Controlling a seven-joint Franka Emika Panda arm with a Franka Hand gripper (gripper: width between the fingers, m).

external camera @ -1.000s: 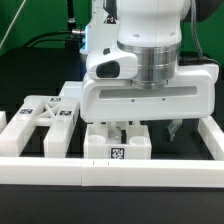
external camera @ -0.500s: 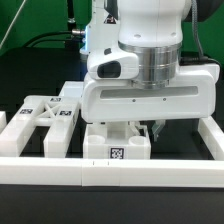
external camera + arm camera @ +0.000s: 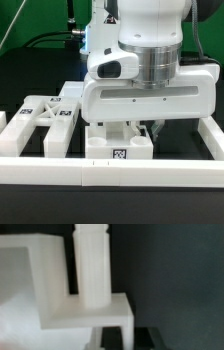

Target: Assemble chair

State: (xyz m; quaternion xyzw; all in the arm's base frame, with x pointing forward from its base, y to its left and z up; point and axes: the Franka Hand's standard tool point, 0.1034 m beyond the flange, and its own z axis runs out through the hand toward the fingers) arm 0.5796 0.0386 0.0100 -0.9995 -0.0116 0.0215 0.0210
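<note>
In the exterior view my gripper hangs low behind a white chair block with a black-and-white tag on its front. The hand hides most of the fingers. The white X-braced frame lies to the exterior view's left of that block. In the wrist view a white slab part with a step-like ledge fills one side, and a slim white post stands on the ledge. My gripper shows as two dark fingertips close together by the ledge. A thin white piece of the part shows between them.
Long white border rails run along the front and the exterior view's right. A further white chair part lies behind the frame. The black table shows at the back on the exterior view's left.
One second ago a finger stood out towards the exterior view's right under the hand. It has since moved inward, so the jaws have come together. The tagged block has moved slightly to the exterior view's right.
</note>
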